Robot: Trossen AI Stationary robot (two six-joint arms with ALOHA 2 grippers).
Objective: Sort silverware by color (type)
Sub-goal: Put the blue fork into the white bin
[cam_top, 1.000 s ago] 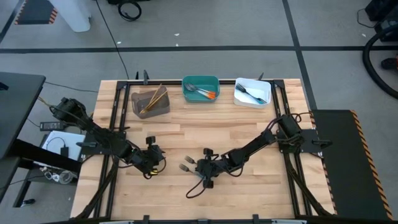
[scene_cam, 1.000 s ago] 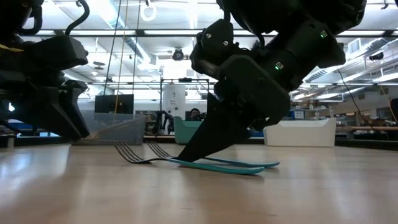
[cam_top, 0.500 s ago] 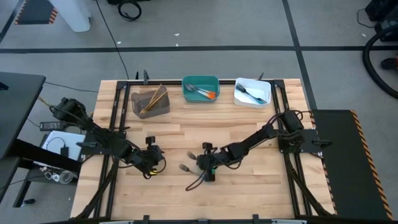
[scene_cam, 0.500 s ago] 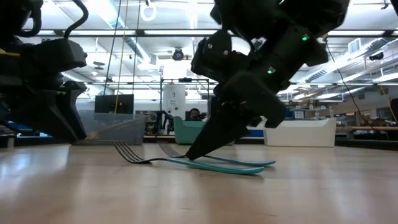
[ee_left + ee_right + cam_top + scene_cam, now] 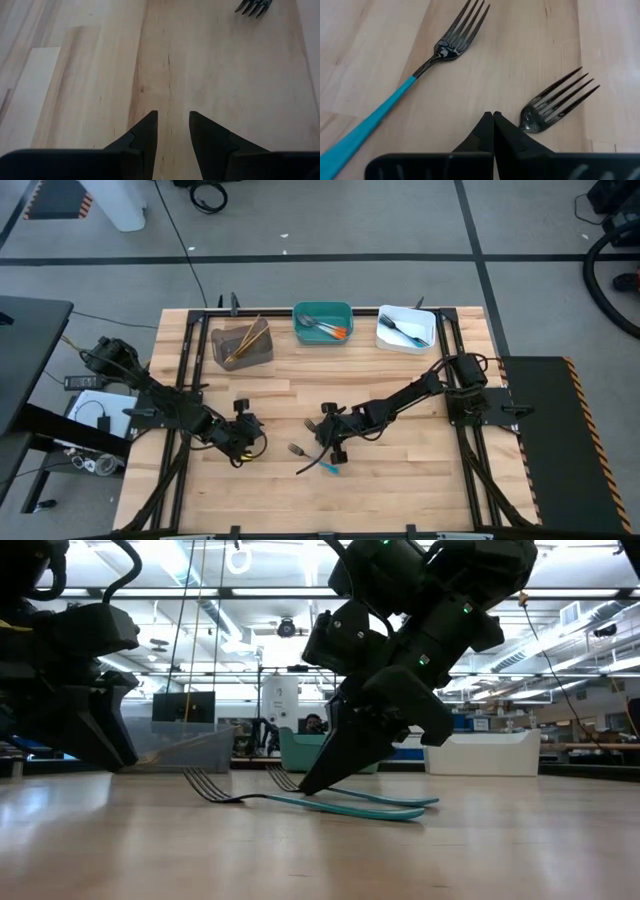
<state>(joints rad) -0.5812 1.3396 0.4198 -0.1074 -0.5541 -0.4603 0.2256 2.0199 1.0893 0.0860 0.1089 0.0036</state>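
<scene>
Two forks with dark tines and blue handles lie on the bare wood well in front of the three bins. One fork [image 5: 443, 48] lies free, its blue handle showing in the right wrist view. The second fork [image 5: 559, 101] has its neck running under the tips of the right gripper [image 5: 493, 117], whose fingers are pressed together; whether they pinch the neck or only bear down on it cannot be told. In the low view the tips meet the handle at the table, probably to trap so thin a piece against the wood.

The left gripper [image 5: 171, 120] waits to the left of the forks, low over the table, fingers a little apart and holding nothing.

Behind the forks, the grey bin [image 5: 222, 352] holds gold pieces, the teal bin [image 5: 322, 308] orange-handled ones, and the white bin [image 5: 384, 337] dark-tined ones, so these two likely belong there.
</scene>
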